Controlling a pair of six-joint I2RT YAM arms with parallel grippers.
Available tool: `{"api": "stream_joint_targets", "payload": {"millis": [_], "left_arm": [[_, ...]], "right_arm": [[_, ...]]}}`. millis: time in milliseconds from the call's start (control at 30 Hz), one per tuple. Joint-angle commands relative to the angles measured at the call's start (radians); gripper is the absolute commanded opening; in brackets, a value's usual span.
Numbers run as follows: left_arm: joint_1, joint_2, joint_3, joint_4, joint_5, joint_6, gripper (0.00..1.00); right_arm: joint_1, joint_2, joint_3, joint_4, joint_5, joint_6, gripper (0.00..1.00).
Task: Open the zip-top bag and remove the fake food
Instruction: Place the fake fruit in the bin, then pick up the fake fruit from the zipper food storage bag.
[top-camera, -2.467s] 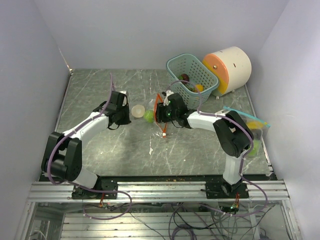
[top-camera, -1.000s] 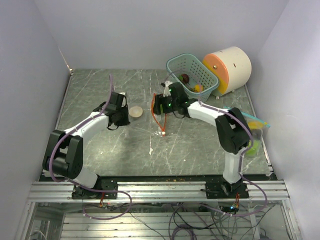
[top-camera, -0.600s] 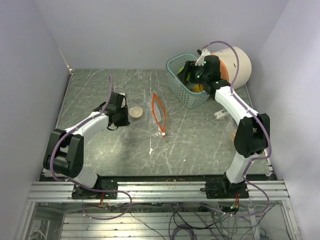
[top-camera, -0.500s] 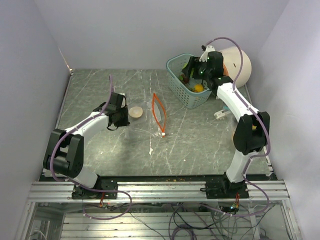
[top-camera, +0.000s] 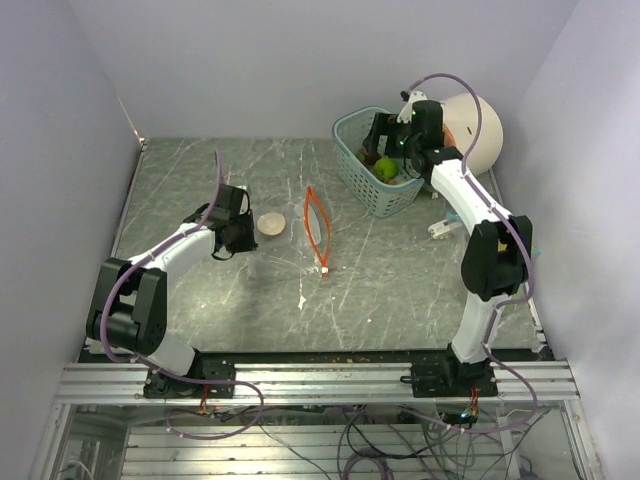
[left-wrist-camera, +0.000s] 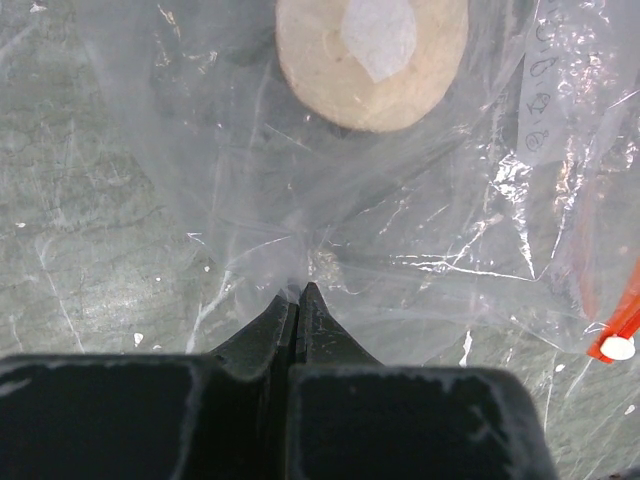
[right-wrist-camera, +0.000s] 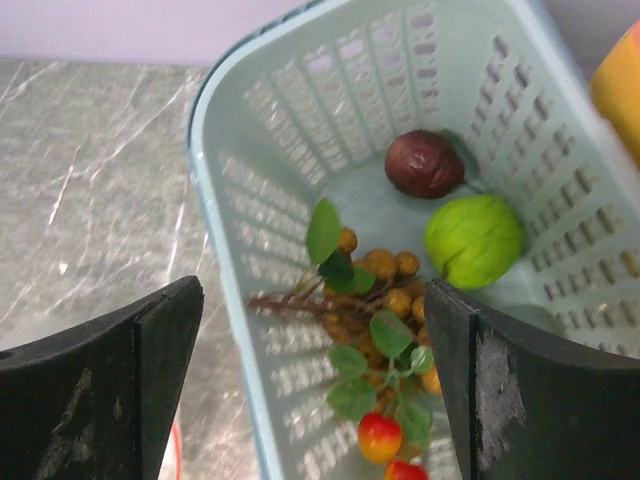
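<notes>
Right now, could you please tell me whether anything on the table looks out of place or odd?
One whitish round toy food piece lies inside the zip-top bag, whose clear film is bunched in the shut left gripper. A small white scrap lies loose on the table. Nothing else stands out.

Partly unseen
Left wrist view crops the cream fake food (left-wrist-camera: 330, 80) at its top; my right arm hides the basket's (top-camera: 355, 180) right rim.
</notes>
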Motion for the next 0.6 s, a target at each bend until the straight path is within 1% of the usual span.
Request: {"api": "stream_joint_targets", "payload": {"millis": [0, 67, 233, 300, 433, 567], "left_arm": [[0.013, -0.008, -0.007, 0.014, 0.027, -0.009, 0.07], [0.014, -0.007, -0.006, 0.013, 0.025, -0.013, 0.07], [0.015, -0.016, -0.009, 0.014, 0.007, -0.016, 0.07], [0.015, -0.016, -0.011, 0.015, 0.006, -0.019, 0.07], [0.015, -0.008, -0.013, 0.018, 0.017, -0.025, 0.07], [0.015, -0.008, -0.015, 0.016, 0.019, -0.026, 0.07]], "right_arm": [[0.049, -0.112, -0.102, 0.054, -0.057, 0.016, 0.90], [0.092, -0.138, -0.139, 0.024, -0.055, 0.008, 0.88], [0.232, -0.205, -0.255, -0.007, 0.026, -0.030, 0.85], [0.260, -0.223, -0.319, 0.001, 0.034, -0.016, 0.83], [0.319, -0.251, -0.445, 0.061, 0.004, 0.058, 0.75], [0.344, -0.237, -0.518, 0.097, -0.022, 0.103, 0.63]]}}
